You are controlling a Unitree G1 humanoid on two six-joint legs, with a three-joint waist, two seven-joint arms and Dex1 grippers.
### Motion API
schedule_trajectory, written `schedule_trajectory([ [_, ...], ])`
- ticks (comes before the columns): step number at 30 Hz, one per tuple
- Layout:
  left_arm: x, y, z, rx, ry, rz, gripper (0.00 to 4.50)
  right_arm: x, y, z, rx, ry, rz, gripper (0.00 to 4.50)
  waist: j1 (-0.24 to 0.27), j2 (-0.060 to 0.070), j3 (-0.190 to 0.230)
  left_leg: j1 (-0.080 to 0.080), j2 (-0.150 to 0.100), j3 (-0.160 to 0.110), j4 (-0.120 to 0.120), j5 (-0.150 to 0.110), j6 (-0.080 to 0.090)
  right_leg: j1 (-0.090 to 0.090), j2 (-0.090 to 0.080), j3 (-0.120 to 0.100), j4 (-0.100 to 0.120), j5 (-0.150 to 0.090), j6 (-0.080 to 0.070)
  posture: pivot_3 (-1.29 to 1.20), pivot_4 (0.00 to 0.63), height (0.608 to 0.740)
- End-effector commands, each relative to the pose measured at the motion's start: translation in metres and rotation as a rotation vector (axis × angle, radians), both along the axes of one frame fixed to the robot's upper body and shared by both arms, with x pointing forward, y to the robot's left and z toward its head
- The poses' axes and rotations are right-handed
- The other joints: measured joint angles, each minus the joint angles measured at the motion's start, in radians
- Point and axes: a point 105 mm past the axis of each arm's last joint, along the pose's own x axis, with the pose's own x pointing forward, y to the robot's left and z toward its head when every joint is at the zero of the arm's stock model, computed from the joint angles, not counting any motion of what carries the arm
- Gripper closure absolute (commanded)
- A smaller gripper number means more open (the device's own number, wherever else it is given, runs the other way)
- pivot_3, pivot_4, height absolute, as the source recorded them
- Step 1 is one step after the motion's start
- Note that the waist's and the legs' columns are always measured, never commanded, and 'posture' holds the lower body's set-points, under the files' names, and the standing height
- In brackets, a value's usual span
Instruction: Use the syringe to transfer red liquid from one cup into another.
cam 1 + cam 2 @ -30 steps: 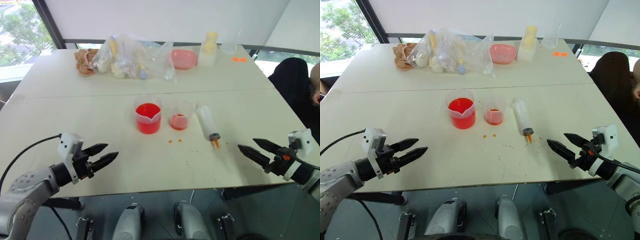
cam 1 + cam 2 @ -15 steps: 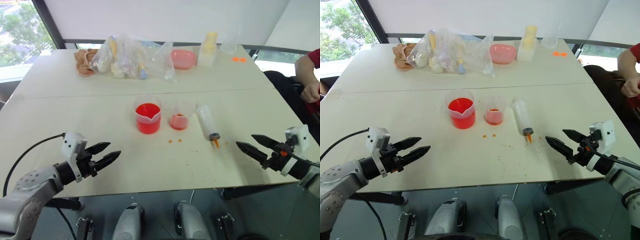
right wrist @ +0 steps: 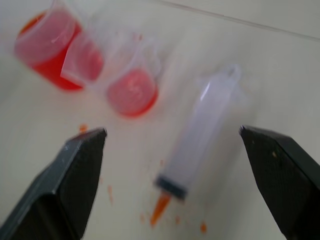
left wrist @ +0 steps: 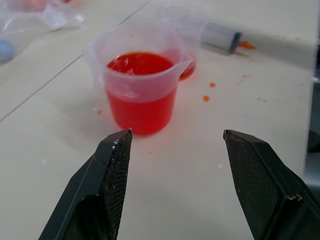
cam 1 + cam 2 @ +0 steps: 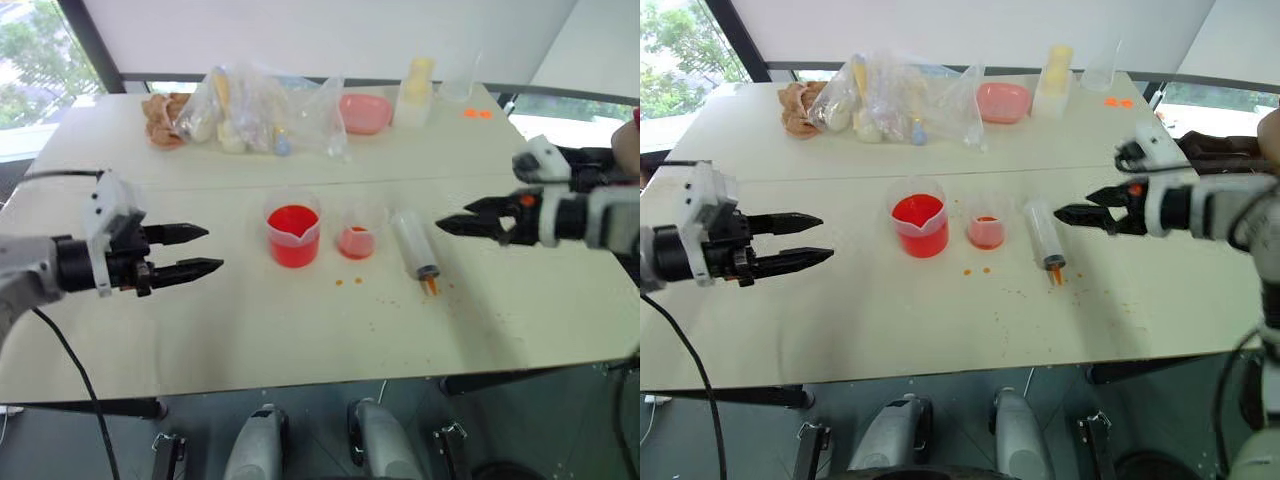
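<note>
Since the syringe [image 5: 415,243] lies flat on the table [image 5: 300,320], just to the right of the smaller cup [image 5: 357,236] with its orange tip toward the robot, it is round and free to roll, so a clumsy pinch from the right gripper [image 5: 455,222], which hangs above and just right of it with its claw spread wide and empty, could nudge it away or smear the orange drops around the tip. Close quarters add risk: the smaller cup holds only a little red liquid [image 5: 356,243] and looks light, so a stray knock could tip it, while the spouted beaker [image 5: 294,229] beside it is well filled and would spill badly. Off to the left, the left gripper [image 5: 195,250] hovers open, pointed at the beaker. Across the pale table's far side sit plastic bags [image 5: 262,112], a pink bowl [image 5: 365,114] and a pale yellow bottle [image 5: 417,89], with windows behind.
</note>
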Motion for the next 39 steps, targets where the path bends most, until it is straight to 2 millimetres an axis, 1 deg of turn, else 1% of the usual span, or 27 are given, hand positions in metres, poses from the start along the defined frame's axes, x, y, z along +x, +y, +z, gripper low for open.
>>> schedule_trajectory([
  [1,-0.001,-0.015,0.009,0.055,-0.029,-0.142,1.44,0.027,0.003,-0.006,0.038,0.138,-0.091,0.06,-0.002,0.0,0.0,-0.001,0.0,0.0,0.0,0.0,0.0,-0.001,0.0,0.0,0.0,0.0,0.0,0.0,0.15,0.74],
  [4,0.002,-0.023,0.018,0.046,-0.068,-0.181,1.44,0.042,0.005,-0.015,-0.002,0.194,-0.111,0.06,0.006,0.0,0.0,-0.002,0.0,0.0,-0.001,0.0,0.001,-0.002,0.0,0.0,0.001,0.001,0.002,0.0,0.15,0.74],
  [8,0.003,-0.029,0.023,0.033,-0.104,-0.185,1.44,0.053,0.004,-0.032,-0.079,0.245,-0.115,0.06,0.002,0.0,0.0,-0.004,-0.001,0.0,-0.001,-0.002,0.003,-0.003,0.0,0.0,0.001,0.003,0.006,0.0,0.15,0.74],
  [9,0.002,-0.029,0.022,0.024,-0.107,-0.181,1.44,0.056,0.003,-0.036,-0.101,0.249,-0.116,0.06,0.001,0.0,0.0,-0.004,-0.001,0.0,-0.001,-0.002,0.004,-0.003,-0.001,0.0,0.001,0.004,0.008,0.0,0.15,0.74],
  [12,-0.002,-0.03,0.018,0.007,-0.107,-0.165,1.44,0.06,0.005,-0.046,-0.124,0.269,-0.096,0.06,-0.002,0.0,0.0,-0.004,-0.001,0.0,-0.001,-0.002,0.004,-0.004,-0.001,0.0,0.001,0.004,0.009,0.0,0.15,0.74],
  [16,-0.001,-0.027,0.01,-0.006,-0.105,-0.119,1.44,0.064,0.01,-0.062,-0.168,0.297,-0.077,0.06,-0.008,0.0,0.0,-0.002,-0.001,0.0,0.0,-0.002,0.004,-0.004,-0.001,0.0,0.003,0.004,0.009,0.0,0.15,0.74],
  [19,-0.001,-0.023,0.005,-0.005,-0.103,-0.092,1.44,0.065,0.014,-0.068,-0.181,0.308,-0.053,0.89,-0.015,0.0,0.0,-0.001,-0.001,0.0,0.0,-0.002,0.003,-0.004,-0.001,0.0,0.005,0.004,0.009,0.0,0.15,0.74],
  [23,0.0,-0.022,0.002,-0.009,-0.106,-0.078,1.44,0.065,0.016,-0.071,-0.184,0.326,-0.047,2.99,-0.018,0.0,0.0,-0.001,-0.001,-0.001,0.001,-0.002,0.003,-0.002,-0.001,0.0,0.005,0.004,0.009,0.0,0.15,0.74],
  [24,0.001,-0.022,0.001,-0.011,-0.107,-0.076,1.44,0.065,0.016,-0.072,-0.185,0.33,-0.045,3.18,-0.018,0.0,0.0,-0.001,-0.001,-0.001,0.001,-0.002,0.003,-0.002,-0.001,0.0,0.005,0.004,0.009,0.0,0.15,0.74],
  [27,0.003,-0.023,-0.001,-0.018,-0.108,-0.071,1.44,0.063,0.017,-0.077,-0.18,0.353,-0.046,3.2,-0.018,0.0,0.0,-0.001,-0.001,-0.001,0.001,-0.002,0.003,-0.002,-0.001,0.0,0.006,0.004,0.009,0.0,0.15,0.74],
  [29,0.004,-0.022,-0.001,-0.021,-0.109,-0.065,1.44,0.061,0.015,-0.075,-0.164,0.358,-0.054,3.2,-0.018,0.0,0.0,-0.001,-0.001,-0.001,0.001,-0.002,0.003,-0.002,-0.001,0.0,0.006,0.004,0.009,0.0,0.15,0.74],
  [30,0.005,-0.02,0.001,-0.03,-0.112,-0.054,1.44,0.062,0.013,-0.069,-0.147,0.343,-0.057,3.2,-0.018,0.0,0.0,-0.001,-0.001,-0.001,0.001,-0.002,0.003,-0.002,-0.001,0.0,0.006,0.004,0.009,0.0,0.15,0.74],
  [31,0.008,-0.015,0.005,-0.047,-0.12,-0.027,1.44,0.066,0.01,-0.05,-0.114,0.282,-0.065,3.2,-0.018,0.0,0.0,-0.001,-0.001,-0.001,0.001,-0.002,0.003,-0.002,-0.001,0.0,0.006,0.004,0.009,0.0,0.15,0.74],
  [32,0.011,-0.006,0.01,-0.066,-0.128,0.008,1.44,0.073,0.007,-0.021,-0.088,0.17,-0.066,3.2,-0.018,0.0,0.001,-0.001,-0.002,-0.001,0.001,-0.002,0.003,-0.002,-0.001,0.0,0.006,0.004,0.009,0.0,0.15,0.74],
  [33,0.013,0.0,0.014,-0.079,-0.132,0.032,1.44,0.076,0.006,0.0,-0.071,0.09,-0.066,3.2,-0.018,0.001,0.001,-0.001,-0.002,-0.001,0.001,-0.002,0.003,-0.002,-0.001,0.0,0.006,0.004,0.009,0.0,0.15,0.74],
  [34,0.015,0.008,0.018,-0.091,-0.14,0.059,1.44,0.078,0.007,0.027,-0.057,-0.019,-0.043,3.2,-0.019,0.002,0.002,-0.001,-0.002,-0.001,0.001,-0.002,0.003,-0.003,-0.001,0.0,0.006,0.004,0.009,0.0,0.15,0.74],
  [36,0.019,0.019,0.029,-0.116,-0.164,0.101,1.44,0.075,0.018,0.077,-0.048,-0.242,0.035,3.2,-0.021,0.004,0.003,-0.002,-0.002,0.0,0.001,-0.002,0.003,-0.004,-0.002,0.0,0.007,0.004,0.009,0.0,0.15,0.74],
  [37,0.023,0.024,0.035,-0.129,-0.185,0.123,1.44,0.07,0.03,0.105,-0.016,-0.397,0.088,3.2,-0.023,0.004,0.003,-0.002,-0.002,0.0,0.0,-0.002,0.003,-0.004,-0.002,0.0,0.007,0.004,0.009,0.0,0.15,0.74],
  [39,0.032,0.032,0.047,-0.162,-0.234,0.164,1.44,0.054,0.056,0.146,0.086,-0.653,0.173,3.2,-0.028,0.003,0.002,0.0,-0.001,-0.001,-0.001,-0.002,0.003,-0.004,-0.001,0.0,0.008,0.004,0.009,0.0,0.15,0.74],
])
